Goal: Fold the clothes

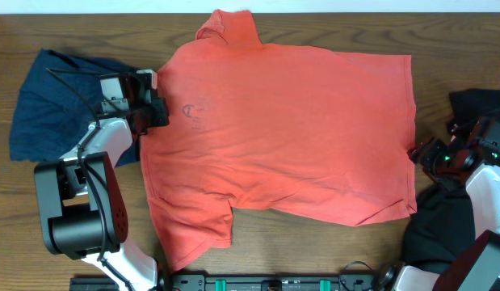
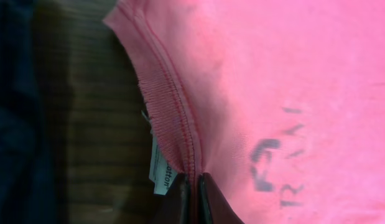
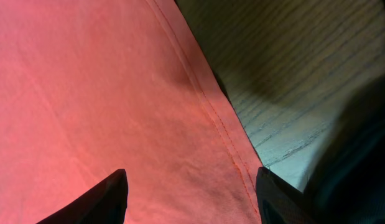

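Overhead and wrist views, read from left to right. A crumpled navy garment (image 1: 52, 105) is seen at the left end of the wooden tabletop (image 1: 72, 24), partly under the left arm. Just to its right, the left tool (image 1: 158, 109) is closed on the neckline of the coral-red T-shirt (image 1: 298, 129); in the left wrist view the jaws are shown pinched together on the ribbed collar (image 2: 170, 112), beside a small white label (image 2: 158, 168). The T-shirt is spread nearly flat across the middle of the tabletop, collar toward the left and hem toward the right, with the small dark logo (image 1: 197, 113) facing up near the collar. One sleeve is laid toward the far edge, the other toward the near edge. At the shirt's right edge the right tool (image 1: 419, 153) is held open, its fingers (image 3: 111, 196) set apart with the stitched hem (image 3: 217, 118) between them. A black garment (image 1: 443, 226) is piled at the far right, beneath the right arm.
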`<action>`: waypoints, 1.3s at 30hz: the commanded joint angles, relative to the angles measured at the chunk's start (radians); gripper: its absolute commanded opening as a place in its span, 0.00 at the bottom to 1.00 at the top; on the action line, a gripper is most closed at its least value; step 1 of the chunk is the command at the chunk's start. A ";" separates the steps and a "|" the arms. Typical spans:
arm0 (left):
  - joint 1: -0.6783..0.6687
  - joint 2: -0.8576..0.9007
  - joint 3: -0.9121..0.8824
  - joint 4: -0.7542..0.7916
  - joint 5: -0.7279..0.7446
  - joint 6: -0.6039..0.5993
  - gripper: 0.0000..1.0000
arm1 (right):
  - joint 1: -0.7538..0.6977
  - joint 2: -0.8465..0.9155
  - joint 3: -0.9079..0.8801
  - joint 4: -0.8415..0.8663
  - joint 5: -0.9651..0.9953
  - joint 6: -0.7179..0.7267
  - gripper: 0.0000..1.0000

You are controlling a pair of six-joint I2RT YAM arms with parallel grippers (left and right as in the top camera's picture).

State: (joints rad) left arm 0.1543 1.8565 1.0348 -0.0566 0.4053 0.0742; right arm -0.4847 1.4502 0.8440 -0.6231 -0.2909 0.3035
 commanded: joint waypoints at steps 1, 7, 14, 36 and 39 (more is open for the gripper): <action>0.001 -0.016 0.025 -0.017 0.100 -0.024 0.06 | 0.008 -0.002 0.011 0.006 0.008 0.006 0.64; -0.002 -0.016 0.025 -0.049 0.190 -0.035 0.06 | 0.008 -0.002 0.011 0.006 0.022 0.006 0.66; -0.010 -0.014 0.021 -0.077 0.177 -0.034 0.12 | 0.008 -0.002 0.011 0.006 0.023 0.006 0.66; -0.010 0.056 0.025 -0.038 -0.021 0.010 0.06 | 0.008 -0.002 0.011 -0.013 0.022 0.006 0.63; -0.002 0.038 0.034 -0.039 -0.023 0.010 0.06 | 0.008 -0.002 0.011 -0.013 0.023 0.006 0.63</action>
State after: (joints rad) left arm 0.1459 1.9076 1.0351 -0.0986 0.3882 0.0822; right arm -0.4847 1.4502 0.8440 -0.6350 -0.2752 0.3035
